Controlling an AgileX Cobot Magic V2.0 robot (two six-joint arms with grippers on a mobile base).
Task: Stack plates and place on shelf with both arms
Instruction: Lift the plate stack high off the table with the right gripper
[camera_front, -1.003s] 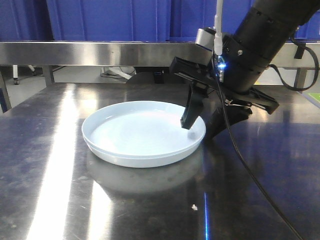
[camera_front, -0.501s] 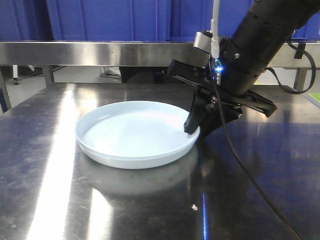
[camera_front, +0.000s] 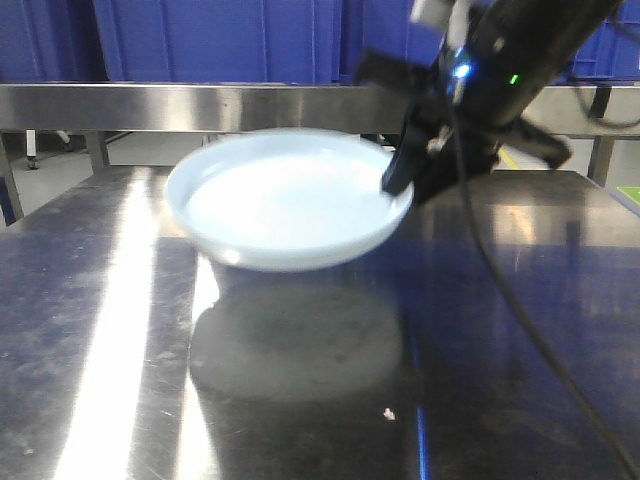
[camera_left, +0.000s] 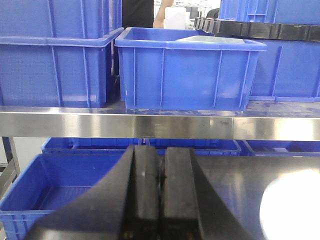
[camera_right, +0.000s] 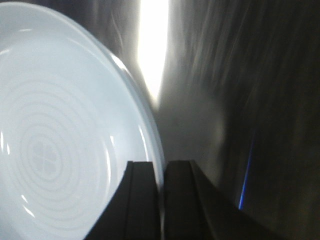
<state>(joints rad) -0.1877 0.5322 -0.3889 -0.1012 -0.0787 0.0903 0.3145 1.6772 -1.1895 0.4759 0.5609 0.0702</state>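
Currently: plate in the air, stacking step under way

My right hand (camera_front: 400, 185) is clamped on the right-side rim of one plate (camera_front: 290, 200). The wrist view shows the rim pinched between both fingers. The plate hangs clear above the table (camera_front: 100, 380), roughly level, with only its shadow on the steel below. It's blurred, so I judge it's in transit.

My left hand (camera_left: 161, 155) is closed on nothing, fingers pressed together. It faces the steel shelf (camera_left: 150, 125) and the blue crates (camera_left: 190, 70) standing on it.

The second plate isn't clearly in view. A blown-out white patch (camera_left: 295, 210) at the lower right of the left wrist view may be it, can't tell.

My read: this is the carry toward the stack, with the shelf placement not begun.

Next move needs:
- a located second plate
- this one held level, since a one-sided pinch on a glossy rim could tip or slip
- centring over the other, a gentle descent, then release
- my left hand open, ready for the opposite rim
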